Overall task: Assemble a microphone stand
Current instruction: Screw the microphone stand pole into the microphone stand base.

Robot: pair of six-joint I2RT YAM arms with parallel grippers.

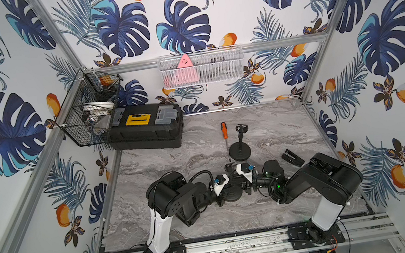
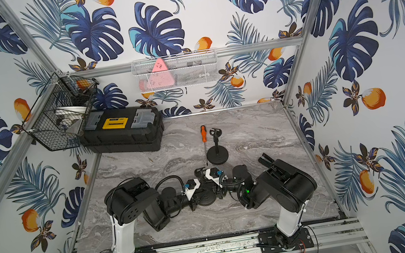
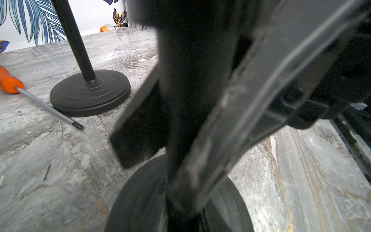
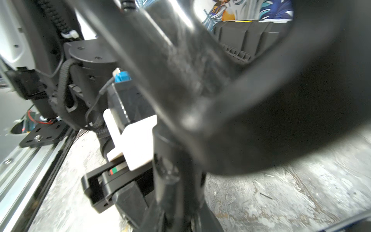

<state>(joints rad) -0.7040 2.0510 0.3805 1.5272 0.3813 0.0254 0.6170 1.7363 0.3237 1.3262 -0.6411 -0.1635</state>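
Pinching the upright pole (image 3: pixel 192 80) over its base (image 3: pixel 140 200) at near centre with the left claw (image 3: pixel 174 160), right claw (image 1: pixel 236 179) at the pole top, grip impossible to tell, seemingly screwing them together, with far stand (image 1: pixel 239 150) already complete.

Matt black stand base (image 3: pixel 90 94), glossy marbled tabletop (image 3: pixel 50 170).

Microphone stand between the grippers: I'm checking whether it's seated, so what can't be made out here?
- Pole-to-base joint: left wrist view, covered by the left gripper around the pole; the base is cut by the frame edge.
- Same joint, both top views: hidden under the grippers.
- Hold of the right gripper: right wrist view, too blurred to tell.
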